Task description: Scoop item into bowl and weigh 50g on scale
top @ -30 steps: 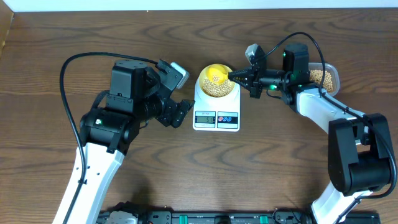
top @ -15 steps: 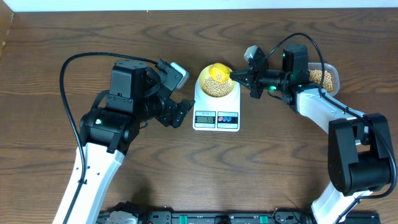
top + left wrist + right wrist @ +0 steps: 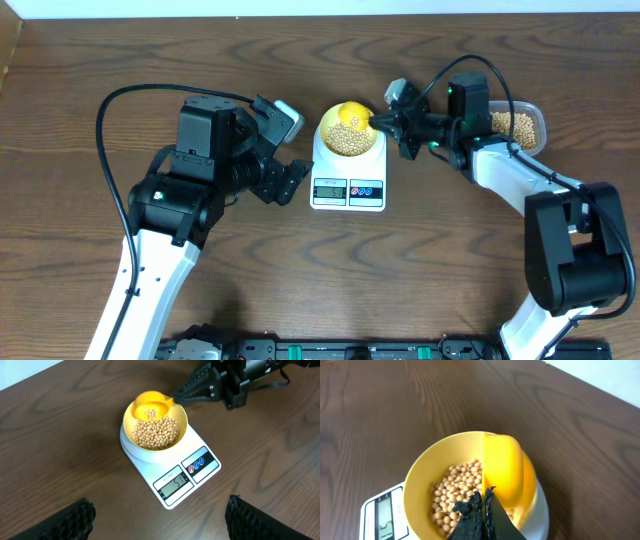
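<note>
The pale yellow bowl (image 3: 348, 138) sits on the white scale (image 3: 347, 188), holding a heap of tan beans (image 3: 156, 434). My right gripper (image 3: 376, 122) is shut on the handle of a bright yellow scoop (image 3: 351, 114). The scoop hangs over the bowl's far rim. In the right wrist view the scoop (image 3: 504, 467) is turned on its side above the beans (image 3: 452, 492), gripper (image 3: 486, 499) pinching its handle. In the left wrist view a few beans lie in the scoop (image 3: 150, 407). The scale's display (image 3: 172, 481) seems to read 51. My left gripper (image 3: 290, 182) stands open left of the scale.
A clear plastic tub (image 3: 522, 125) with more beans stands at the right, behind my right arm. Bare brown wood table (image 3: 420, 260) stretches in front of the scale. The left arm's body (image 3: 205, 150) rises left of the scale.
The right wrist has rolled and moved slightly left, and the scoop has shifted toward the bowl's far rim. The left arm has not moved.
</note>
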### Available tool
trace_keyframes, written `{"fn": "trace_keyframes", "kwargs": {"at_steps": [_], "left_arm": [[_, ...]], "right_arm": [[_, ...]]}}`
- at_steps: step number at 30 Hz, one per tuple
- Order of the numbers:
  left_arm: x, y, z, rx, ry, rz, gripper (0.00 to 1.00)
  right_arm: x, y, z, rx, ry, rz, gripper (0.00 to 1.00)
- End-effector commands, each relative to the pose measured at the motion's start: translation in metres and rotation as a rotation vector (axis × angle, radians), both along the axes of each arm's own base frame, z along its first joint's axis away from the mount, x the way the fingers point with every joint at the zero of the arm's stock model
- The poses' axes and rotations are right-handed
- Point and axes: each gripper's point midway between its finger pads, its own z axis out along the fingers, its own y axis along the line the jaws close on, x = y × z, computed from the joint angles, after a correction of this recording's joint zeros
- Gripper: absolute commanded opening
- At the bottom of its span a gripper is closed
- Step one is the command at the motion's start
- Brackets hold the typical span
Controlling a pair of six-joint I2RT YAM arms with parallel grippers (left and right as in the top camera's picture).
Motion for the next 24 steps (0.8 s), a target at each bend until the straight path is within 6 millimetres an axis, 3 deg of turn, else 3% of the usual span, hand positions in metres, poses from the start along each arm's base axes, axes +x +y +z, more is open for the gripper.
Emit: {"fn": "trace_keyframes", "kwargs": {"at_steps": [1,15,24], "left_arm": [[-0.003,-0.001,-0.006,-0.005,0.019,-0.013,0.86],[-0.003,-0.001,-0.006,-0.005,0.019,-0.013,0.86],[-0.003,-0.001,-0.006,-0.005,0.019,-0.013,0.86]], "right_arm": [[-0.007,0.009,0.012,-0.002,-0.036,0.031,0.01],[-0.01,0.01,0.008,-0.008,-0.011,0.035,0.01],[-0.023,0.012,0.004,0.012,0.054,0.075,0.01]]}}
